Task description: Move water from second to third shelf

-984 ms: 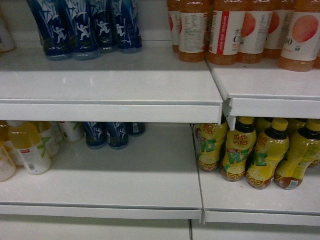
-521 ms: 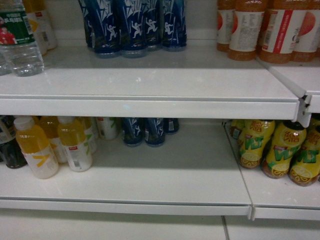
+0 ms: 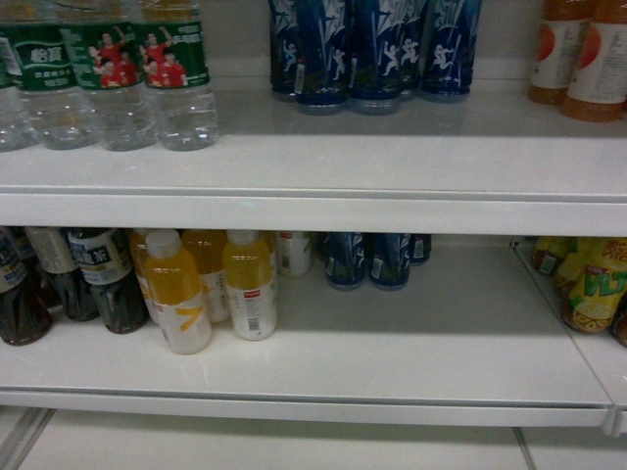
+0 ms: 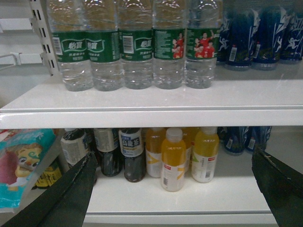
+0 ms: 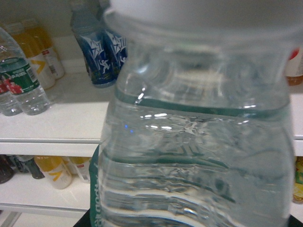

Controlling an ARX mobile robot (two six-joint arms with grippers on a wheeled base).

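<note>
Clear ribbed plastic water bottle (image 5: 199, 156) fills right wrist view.

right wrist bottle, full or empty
Full as far as the view shows: the water bottle fills the right wrist view, and clear water shows through its ribbed wall up to the shoulder under the white cap. Its base is out of frame.

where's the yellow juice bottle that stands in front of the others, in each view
Head: lower shelf, left of centre, the front yellow juice bottle.
Left wrist: lower shelf, centre, between the gripper's dark fingers.
Right wrist: lower left, partly hidden, probably this one.
Shared landmark: green-label water bottles on the shelf above.
</note>
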